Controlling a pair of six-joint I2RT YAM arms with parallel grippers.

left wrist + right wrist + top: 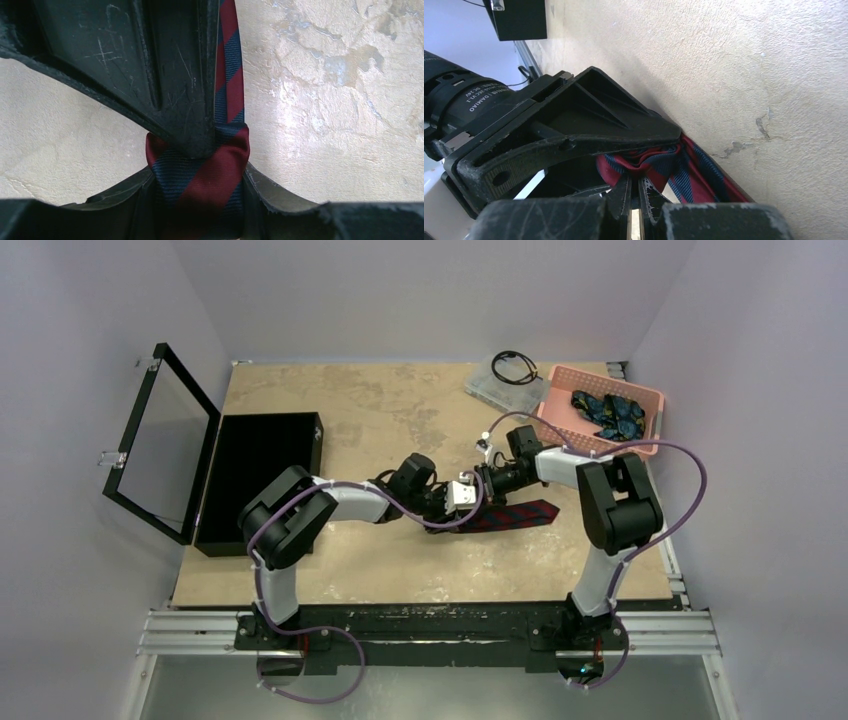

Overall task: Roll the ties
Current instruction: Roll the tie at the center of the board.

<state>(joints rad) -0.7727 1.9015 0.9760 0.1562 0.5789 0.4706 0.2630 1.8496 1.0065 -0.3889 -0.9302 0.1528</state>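
A maroon tie with navy diagonal stripes (525, 514) lies at mid-table, its left end rolled up. The left gripper (447, 508) is shut on that roll: in the left wrist view its fingers (270, 192) press both sides of the roll (210, 175), and a flat strip of tie (230, 75) runs away from it. From the other side the right gripper (472, 502) reaches in. Its jaws (635, 180) are shut, tips pinching a fold of the tie (704, 170) at the roll's centre. Dark blue and teal ties (608, 412) are bunched in the pink basket (605, 378).
An open black case (265, 465) stands at the left, its glass lid (160, 440) tilted up. At the back, a clear plastic box (495, 388) carries a black coiled cable (515, 368). Purple robot cables loop around both arms.
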